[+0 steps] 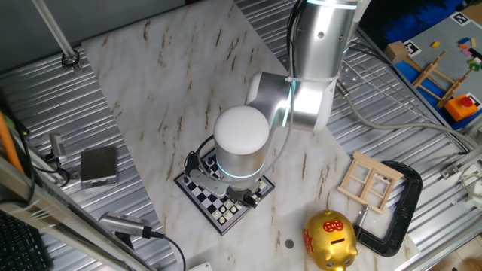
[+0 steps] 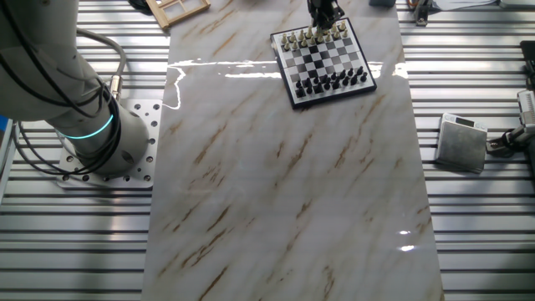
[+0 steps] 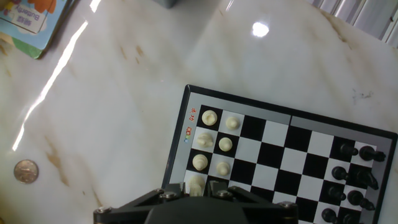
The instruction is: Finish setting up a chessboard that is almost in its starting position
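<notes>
The chessboard [image 1: 218,209] lies on the marble sheet, partly hidden under my wrist. In the other fixed view the chessboard [image 2: 328,58] has cream pieces along its far edge and black pieces along its near edge. The gripper [image 2: 322,30] stands upright over the cream row. In the hand view the board's rim [image 3: 179,134] shows with several cream pieces [image 3: 209,117] at the left and black pieces [image 3: 348,177] at the right. The gripper [image 3: 195,188] has its jaws close on both sides of a cream piece [image 3: 196,183] in the edge row, which still stands at board level.
A golden piggy bank [image 1: 329,239], a pale wooden lattice [image 1: 369,181] and a black clamp [image 1: 405,202] lie right of the board. A grey square box [image 1: 99,165] sits on the ribbed table to the left. A coin [image 3: 25,169] lies on the marble. The arm's base [image 2: 92,125] stands beside the sheet.
</notes>
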